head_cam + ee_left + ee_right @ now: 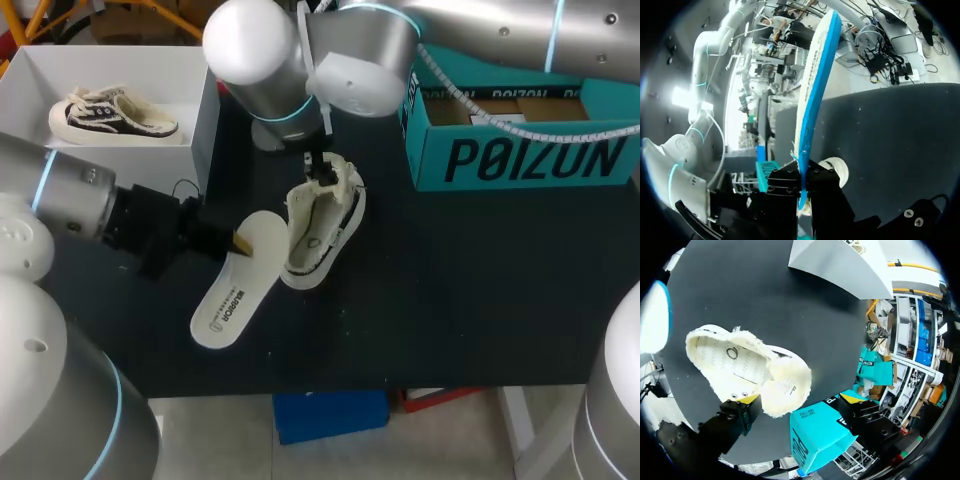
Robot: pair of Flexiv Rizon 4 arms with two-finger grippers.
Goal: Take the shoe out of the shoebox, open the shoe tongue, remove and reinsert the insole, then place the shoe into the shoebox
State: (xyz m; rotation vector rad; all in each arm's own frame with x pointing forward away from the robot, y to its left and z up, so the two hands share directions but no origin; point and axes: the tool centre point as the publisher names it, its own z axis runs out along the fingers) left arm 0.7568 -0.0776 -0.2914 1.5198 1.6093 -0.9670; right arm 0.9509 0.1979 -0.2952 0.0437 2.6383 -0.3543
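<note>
Left claw (pixel 240 243) is pinching the insole (pixel 225 300) by its end.
Head view: the insole is sitting at 8 o'clock from the shoe (pixel 322 225). Left wrist view: it is looking thin, light and bendy, I think, so gripping one end is suiting it. Right wrist view: the right claw (pixel 800 399) is standing apart, neither finger touching the soft shoe.

The counter (pixel 450 300) has a dark, matt, slightly grainy top. The shoe (pixel 322 225) is cream cloth with a fleecy, rough lining (pixel 785 385) and a smooth, pale printed footbed. The insole (pixel 235 285) is smooth and matt white on one face, with a blue foam-like underside (pixel 815 85). The white shoebox (pixel 195 110) and the teal box (pixel 520 150) look like matt card. The right arm (pixel 260 50) has a silvery, softly glossy shell. The left claw (pixel 235 240) has a matt black body.
</note>
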